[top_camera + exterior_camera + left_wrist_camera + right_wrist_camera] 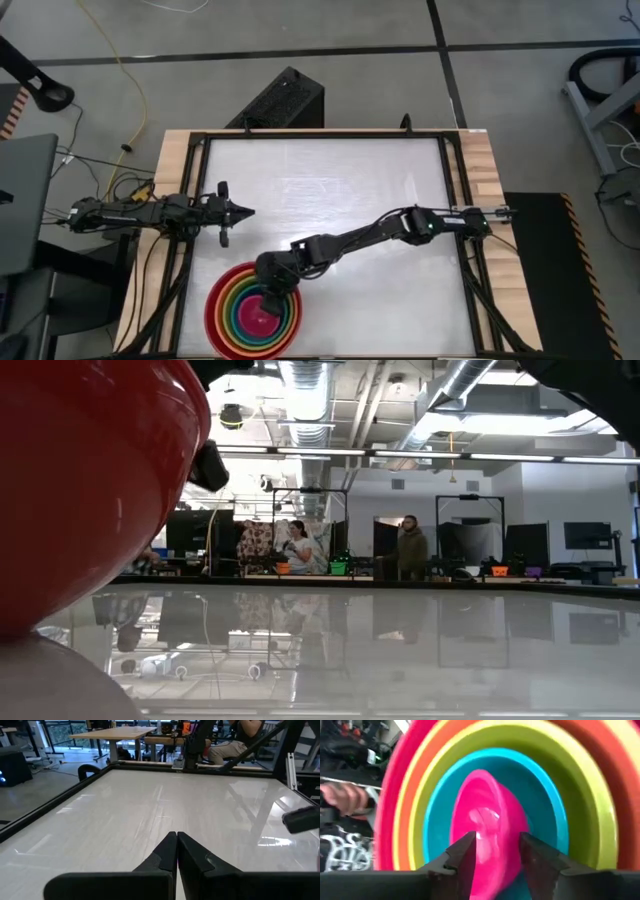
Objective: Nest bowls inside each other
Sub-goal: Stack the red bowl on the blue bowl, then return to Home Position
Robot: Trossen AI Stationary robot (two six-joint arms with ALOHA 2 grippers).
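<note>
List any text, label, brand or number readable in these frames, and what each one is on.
None can be read.
The nested bowls, red outermost and pink bowl innermost, carry no print.
The right pincer, open over the pink bowl, and the shut left pincer show no markings.
The black-and-white graffiti-like pattern beside the bowls in the right wrist view is too blurred to read.
Room monitors are too small.

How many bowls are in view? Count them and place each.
6, nested at the table's near left: red bowl outermost, then orange bowl, yellow bowl, green bowl, teal bowl, and pink bowl innermost under the right tool.
</note>
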